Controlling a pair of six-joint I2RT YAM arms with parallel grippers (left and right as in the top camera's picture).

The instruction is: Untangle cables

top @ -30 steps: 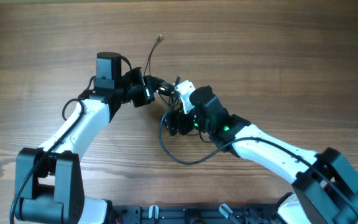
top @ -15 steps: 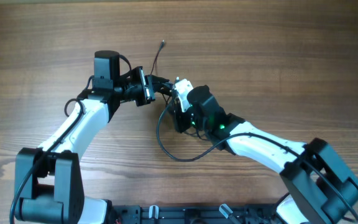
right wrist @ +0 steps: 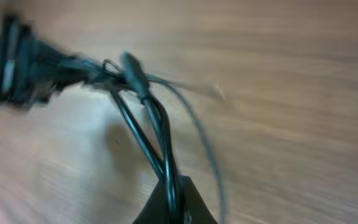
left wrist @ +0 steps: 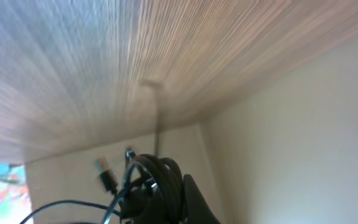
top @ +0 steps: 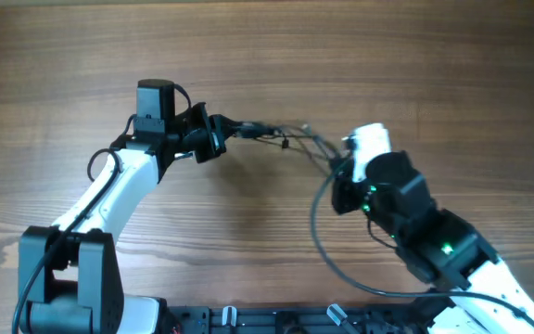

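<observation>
The cables (top: 281, 137) hang as a thin black run to the left of the white camera (top: 369, 141) on the right arm (top: 434, 241). They start just beside that camera and slope gently up and away from it to the left arm (top: 123, 181). Midway along, the strands bunch and cross in a small snarl; how many strands there are cannot be told.

In the right wrist view the cables (right wrist: 154, 130) are off the counter (top: 415, 56), with their shadow on the wood under them. A dark lump (right wrist: 132, 67), a plug or a knot, sits where they cross.

The right jaws, just below and left of the white camera, are closed tight on one end of the cables. The left jaws, well to the left of the camera, are closed tight on the other end. In the blurred left wrist view a coil of cable (left wrist: 157, 180) sits at the fingers, with a tiny plug (left wrist: 104, 176) dangling beside it.

A thicker black lead (top: 318, 232) loops down from below the white camera along the right arm.
</observation>
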